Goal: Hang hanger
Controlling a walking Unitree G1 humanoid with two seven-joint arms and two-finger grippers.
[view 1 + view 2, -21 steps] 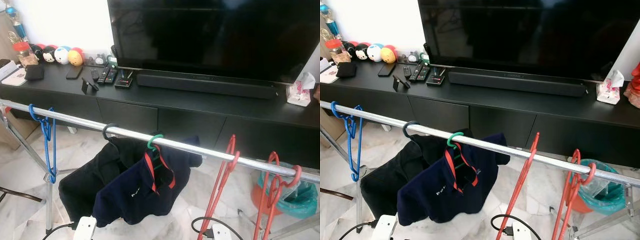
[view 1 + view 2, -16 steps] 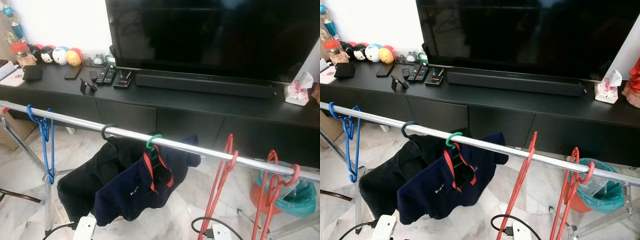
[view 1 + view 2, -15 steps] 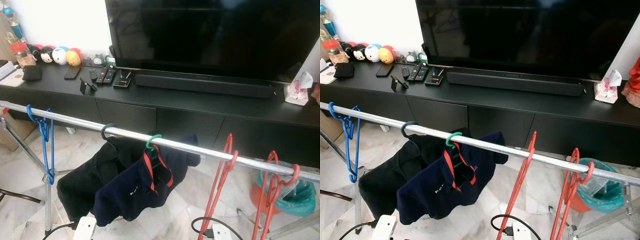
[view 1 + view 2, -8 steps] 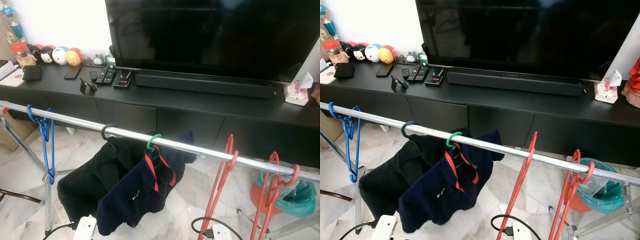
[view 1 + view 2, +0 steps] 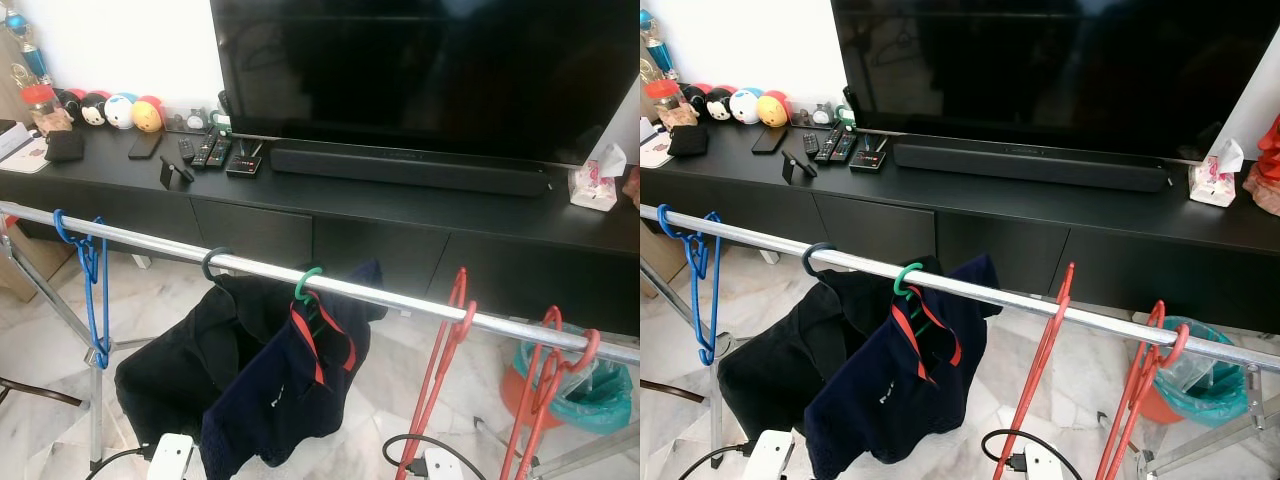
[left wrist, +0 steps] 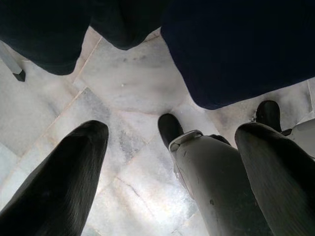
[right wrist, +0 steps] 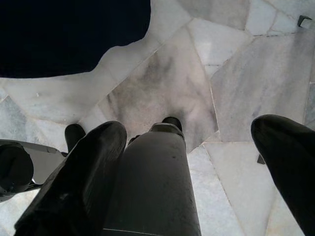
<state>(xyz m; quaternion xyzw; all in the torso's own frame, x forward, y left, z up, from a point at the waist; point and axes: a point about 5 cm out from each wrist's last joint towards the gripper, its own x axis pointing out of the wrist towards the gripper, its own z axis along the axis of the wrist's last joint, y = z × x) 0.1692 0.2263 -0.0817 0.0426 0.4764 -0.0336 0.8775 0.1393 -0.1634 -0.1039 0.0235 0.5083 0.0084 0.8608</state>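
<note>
A metal rail (image 5: 400, 303) runs across the foreground. On it hang a blue hanger (image 5: 92, 270), a dark hook (image 5: 212, 262) carrying a black garment (image 5: 185, 355), a green hanger (image 5: 308, 284) carrying a navy shirt (image 5: 285, 395) with red collar trim, and two red hangers (image 5: 440, 375) (image 5: 545, 385). Behind the rail stands a black bench (image 5: 420, 215) bearing a television (image 5: 425, 75), a soundbar (image 5: 410, 172), remotes (image 5: 212, 152), round plush toys (image 5: 110, 110) and a tissue box (image 5: 598, 180). The floor (image 5: 50, 400) is marble.

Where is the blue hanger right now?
The blue hanger hangs empty at the rail's left end in the eye views, left of the black garment.
</note>
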